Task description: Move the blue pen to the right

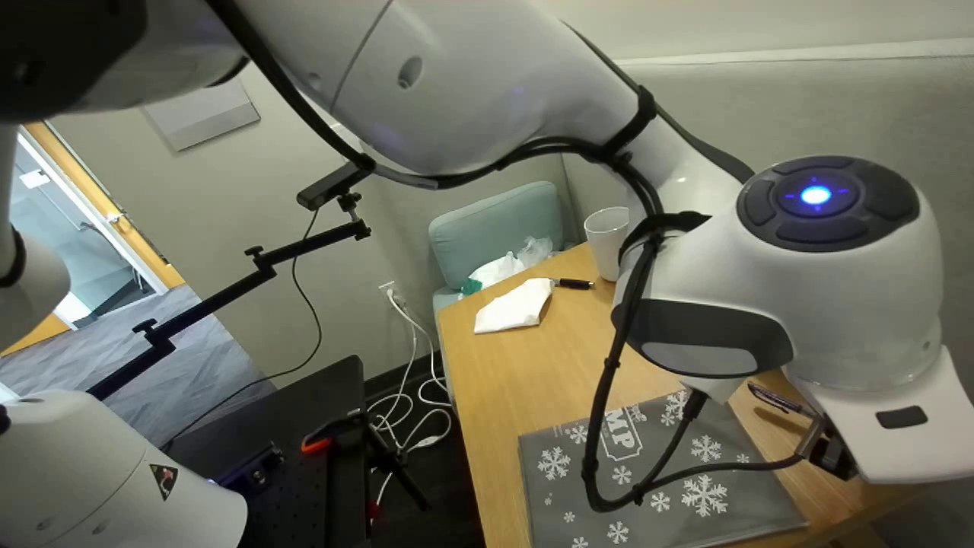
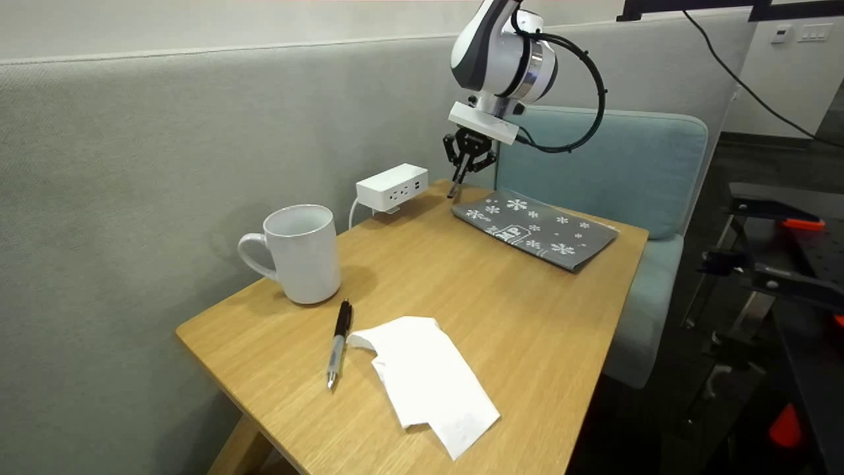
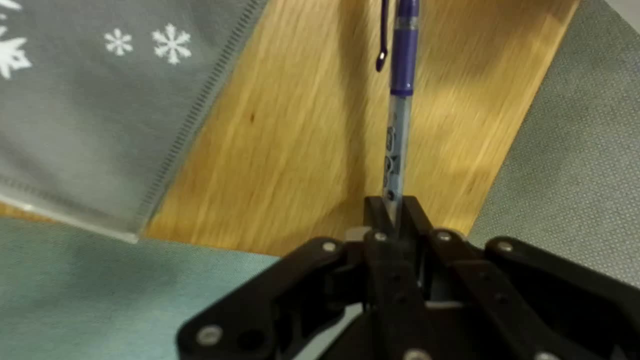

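Observation:
The blue pen (image 3: 403,60) has a dark blue-purple end with a clip and a clear barrel. My gripper (image 3: 392,212) is shut on the clear barrel in the wrist view, and the blue end points away from the fingers. The pen's shadow falls apart from it on the table, so it is held above the wood. In an exterior view the gripper (image 2: 465,161) and the pen (image 2: 453,190) are over the table's far corner, between the white box and the grey bag. The pen (image 1: 780,399) also shows beside the gripper (image 1: 818,438) in an exterior view.
A grey snowflake bag (image 2: 534,227) lies beside the gripper on the wooden table (image 2: 475,290). A white power-outlet box (image 2: 392,187) stands at the back edge. A white mug (image 2: 303,254), a black-and-grey pen (image 2: 339,343) and a white napkin (image 2: 428,376) are at the opposite end.

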{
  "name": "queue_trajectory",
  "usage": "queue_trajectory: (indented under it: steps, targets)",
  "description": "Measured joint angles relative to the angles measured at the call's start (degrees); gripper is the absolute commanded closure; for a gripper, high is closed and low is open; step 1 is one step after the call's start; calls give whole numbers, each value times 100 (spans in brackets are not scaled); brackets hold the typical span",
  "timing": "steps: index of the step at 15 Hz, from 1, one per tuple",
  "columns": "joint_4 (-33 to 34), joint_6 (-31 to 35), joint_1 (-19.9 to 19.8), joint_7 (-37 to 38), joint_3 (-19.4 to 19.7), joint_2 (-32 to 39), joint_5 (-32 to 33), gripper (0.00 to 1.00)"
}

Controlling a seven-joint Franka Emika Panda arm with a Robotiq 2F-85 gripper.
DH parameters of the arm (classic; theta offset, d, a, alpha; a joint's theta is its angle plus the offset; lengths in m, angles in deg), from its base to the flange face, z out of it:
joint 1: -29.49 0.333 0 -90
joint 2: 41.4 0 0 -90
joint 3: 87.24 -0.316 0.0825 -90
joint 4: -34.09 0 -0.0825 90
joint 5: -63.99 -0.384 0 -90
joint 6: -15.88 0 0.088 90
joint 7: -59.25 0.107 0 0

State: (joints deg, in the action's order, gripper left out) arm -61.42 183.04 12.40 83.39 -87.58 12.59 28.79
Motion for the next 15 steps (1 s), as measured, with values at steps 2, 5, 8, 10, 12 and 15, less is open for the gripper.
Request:
queue_trajectory:
  steps: [2,5,8,10,12,15]
  targets:
    - [96,0,29,0,1,120,0,64]
    - [157,1,77,0,6,177,1,42]
    - [179,7,97,0,6,172,1,20]
    - [147,29,86,0,-7,112,0,6]
    - [8,50,44,-11,-55,-65,-33,0]
    - [-515,57,-197,-301,-351,-649,-328,0]
